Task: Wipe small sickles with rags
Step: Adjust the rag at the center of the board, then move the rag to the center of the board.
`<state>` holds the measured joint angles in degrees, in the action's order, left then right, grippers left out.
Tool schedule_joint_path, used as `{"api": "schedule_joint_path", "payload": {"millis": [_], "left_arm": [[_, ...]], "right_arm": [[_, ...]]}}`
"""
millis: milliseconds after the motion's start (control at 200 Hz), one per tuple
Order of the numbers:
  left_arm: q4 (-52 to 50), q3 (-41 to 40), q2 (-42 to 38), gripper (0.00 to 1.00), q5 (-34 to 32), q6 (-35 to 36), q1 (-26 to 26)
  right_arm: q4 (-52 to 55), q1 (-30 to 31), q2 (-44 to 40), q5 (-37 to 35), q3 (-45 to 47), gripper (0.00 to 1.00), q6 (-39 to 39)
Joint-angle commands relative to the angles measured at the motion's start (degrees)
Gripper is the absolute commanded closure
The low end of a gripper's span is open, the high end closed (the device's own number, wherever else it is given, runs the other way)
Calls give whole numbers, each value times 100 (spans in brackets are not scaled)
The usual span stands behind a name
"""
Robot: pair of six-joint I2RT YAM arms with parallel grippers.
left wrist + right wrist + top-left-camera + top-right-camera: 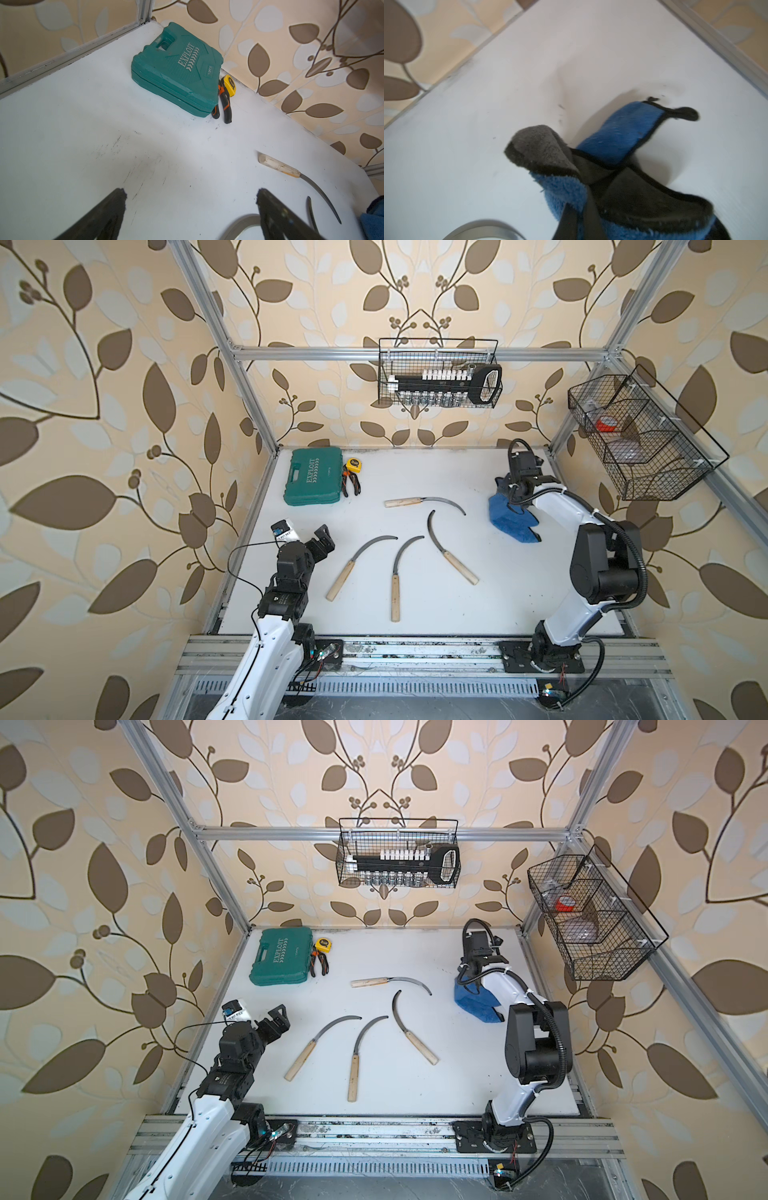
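Right wrist view: table below right claw, which pinches a bunched fold of the blue rag; rest slumps beneath it. Risk, as I judge it: thin fold slips on lifting. Four sickles lie between it and the left claw, spread, empty; trailing cloth could drag blades and scatter them

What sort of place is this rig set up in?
Probably a staged workshop cell: wallpaper panels on an aluminium frame, a wire basket of sockets hung on its rail, a green tool case on the white table.
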<state>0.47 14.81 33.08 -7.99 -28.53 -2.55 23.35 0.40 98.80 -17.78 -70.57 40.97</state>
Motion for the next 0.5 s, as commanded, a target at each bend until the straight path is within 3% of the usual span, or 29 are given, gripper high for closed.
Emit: {"api": "schedule_joint_path", "payload": {"millis": [0, 40, 95, 205, 300, 330, 380, 495], "left_arm": [[66, 163, -14, 1, -20, -20, 22], [67, 163, -15, 1, -16, -12, 26], [66, 163, -20, 1, -7, -12, 26], [67, 163, -21, 1, 4, -12, 26], [67, 163, -38, 1, 8, -9, 26], [67, 149, -46, 1, 14, -10, 26], [67, 154, -56, 1, 17, -11, 26], [67, 143, -74, 1, 25, -11, 26]], "right_arm": [[-101, -309, -252, 263, 615, 100, 360], [-227, -355, -367, 285, 859, 99, 417], [-322, -391, -527, 281, 1118, 88, 493], [-527, -412, -750, 424, 1528, 47, 629], [-571, -418, -655, 694, 1612, 25, 647], [-543, -425, -611, 722, 1604, 10, 657], [-541, -421, -577, 756, 1623, 2, 658], [-439, -427, -676, 644, 1658, 1, 703]]}}
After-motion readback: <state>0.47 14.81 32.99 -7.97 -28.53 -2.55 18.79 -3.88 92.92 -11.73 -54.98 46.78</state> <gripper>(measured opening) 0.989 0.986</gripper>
